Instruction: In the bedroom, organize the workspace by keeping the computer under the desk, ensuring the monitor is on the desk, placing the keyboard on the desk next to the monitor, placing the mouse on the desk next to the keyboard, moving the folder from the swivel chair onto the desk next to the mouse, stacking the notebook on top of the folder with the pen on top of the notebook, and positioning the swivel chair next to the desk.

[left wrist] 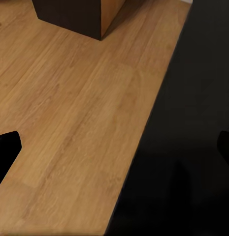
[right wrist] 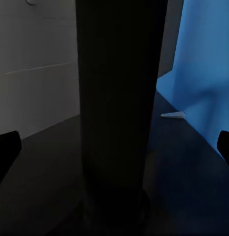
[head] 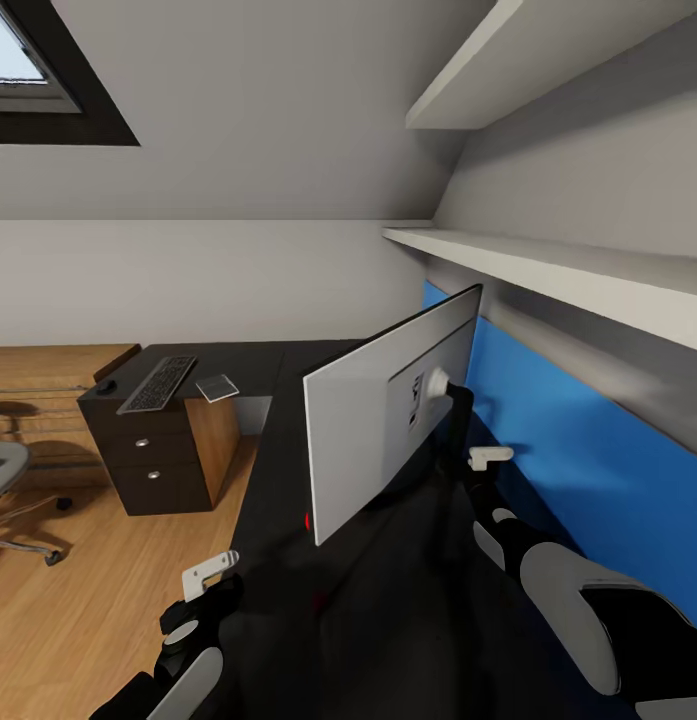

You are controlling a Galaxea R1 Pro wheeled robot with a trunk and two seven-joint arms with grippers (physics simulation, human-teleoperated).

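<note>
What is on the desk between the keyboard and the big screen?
In the head view, a small flat grey notebook lies on the glossy black desk, between the slim dark keyboard and the large pale-backed monitor. Otherwise that stretch looks bare.

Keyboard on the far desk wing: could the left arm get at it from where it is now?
Probably not. The keyboard lies on the far end of the desk, above the drawer unit, while the left pincer hangs at the near desk edge over bare floor. Nothing blocks the way; the stretch just looks too long.
</note>
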